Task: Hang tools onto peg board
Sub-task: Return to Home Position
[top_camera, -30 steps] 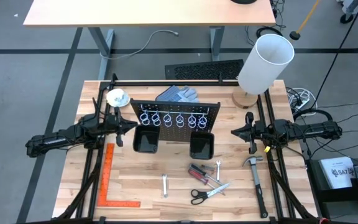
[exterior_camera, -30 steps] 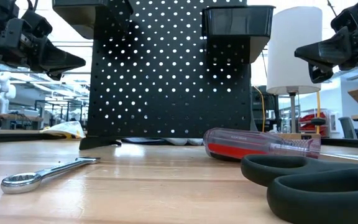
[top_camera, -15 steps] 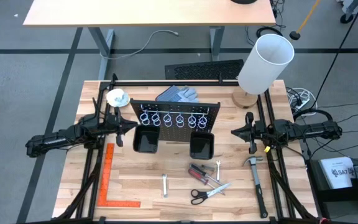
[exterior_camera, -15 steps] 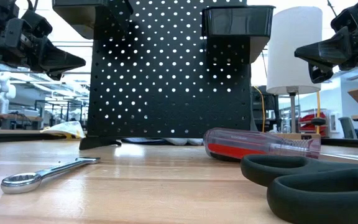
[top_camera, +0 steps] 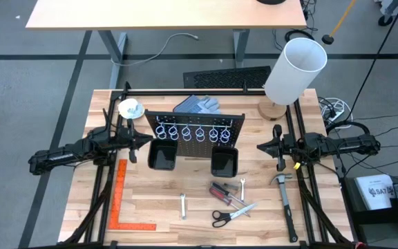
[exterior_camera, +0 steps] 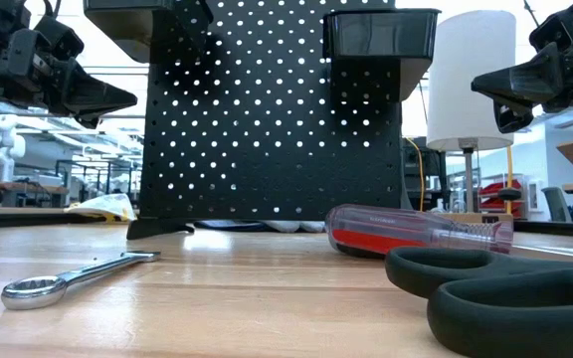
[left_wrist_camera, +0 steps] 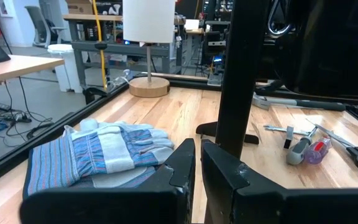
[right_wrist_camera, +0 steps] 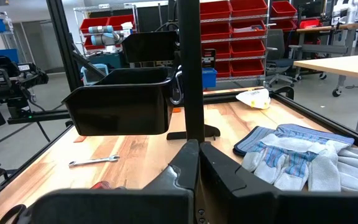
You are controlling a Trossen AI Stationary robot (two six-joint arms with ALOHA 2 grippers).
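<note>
Lying nearest, at the front of the table, are the scissors, with the screwdrivers just behind them and one wrench to their left, all flat on the wood. Behind these tools the peg board stands upright in the middle of the table, its two bins facing them. The left gripper hovers beside its left edge and the right gripper off its right side, each with jaws pressed together on nothing. Farther back lie work gloves and a white lamp.

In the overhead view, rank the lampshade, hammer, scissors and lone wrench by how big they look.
1. lampshade, though it stands nearer the camera
2. hammer
3. scissors
4. lone wrench
</note>
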